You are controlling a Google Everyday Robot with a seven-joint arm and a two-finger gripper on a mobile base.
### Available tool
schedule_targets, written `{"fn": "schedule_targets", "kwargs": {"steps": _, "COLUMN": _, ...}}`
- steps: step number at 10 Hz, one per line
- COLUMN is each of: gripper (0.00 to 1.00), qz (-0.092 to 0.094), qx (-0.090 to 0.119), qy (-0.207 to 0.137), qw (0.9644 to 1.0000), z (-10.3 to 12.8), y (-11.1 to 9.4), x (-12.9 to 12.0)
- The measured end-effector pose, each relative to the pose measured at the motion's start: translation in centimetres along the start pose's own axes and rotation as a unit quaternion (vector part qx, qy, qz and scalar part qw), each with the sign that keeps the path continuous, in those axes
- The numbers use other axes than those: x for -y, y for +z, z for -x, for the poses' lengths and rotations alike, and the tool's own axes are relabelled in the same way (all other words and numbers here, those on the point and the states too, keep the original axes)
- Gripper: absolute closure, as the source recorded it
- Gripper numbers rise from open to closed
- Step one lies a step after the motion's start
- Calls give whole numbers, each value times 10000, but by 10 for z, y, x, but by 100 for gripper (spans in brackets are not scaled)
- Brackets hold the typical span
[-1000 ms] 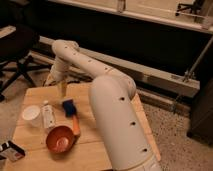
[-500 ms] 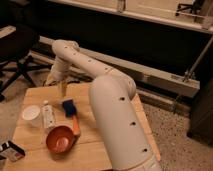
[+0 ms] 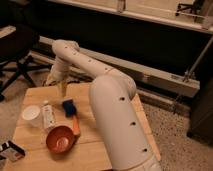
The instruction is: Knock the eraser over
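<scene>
Wooden desk point(image 3: 30, 137) is shown with the eraser point(image 3: 11, 150) at its near left corner, well apart from the gripper point(image 3: 62, 89), which is held by the far edge with its state not to be told, so the knock is judged not yet made.

Your stock here: a light wooden plank table point(image 3: 40, 95), matt, with seams showing. A round red bowl point(image 3: 61, 139), smooth with a slight sheen, plastic by its look. A small white bottle point(image 3: 48, 115), smooth. A blue-headed brush with orange handle point(image 3: 71, 114). A small white-and-black block eraser point(image 3: 11, 150), matt. A white robot arm point(image 3: 117, 115), a smooth hard shell with soft gloss. Its gripper point(image 3: 62, 89), over the table's far side, dull-surfaced. A speckled stone-like floor point(image 3: 170, 125).
</scene>
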Motion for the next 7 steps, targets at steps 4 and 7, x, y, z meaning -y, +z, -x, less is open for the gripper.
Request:
{"fn": "schedule_targets", "kwargs": {"steps": 4, "gripper": 20, "qz": 18, "qx": -25, "qy": -29, "qw": 10000, "z": 0, "y": 0, "x": 0}}
{"fn": "schedule_targets", "kwargs": {"steps": 7, "gripper": 20, "qz": 245, "qx": -59, "qy": -630, "qw": 9977, "z": 42, "y": 7, "x": -10}}
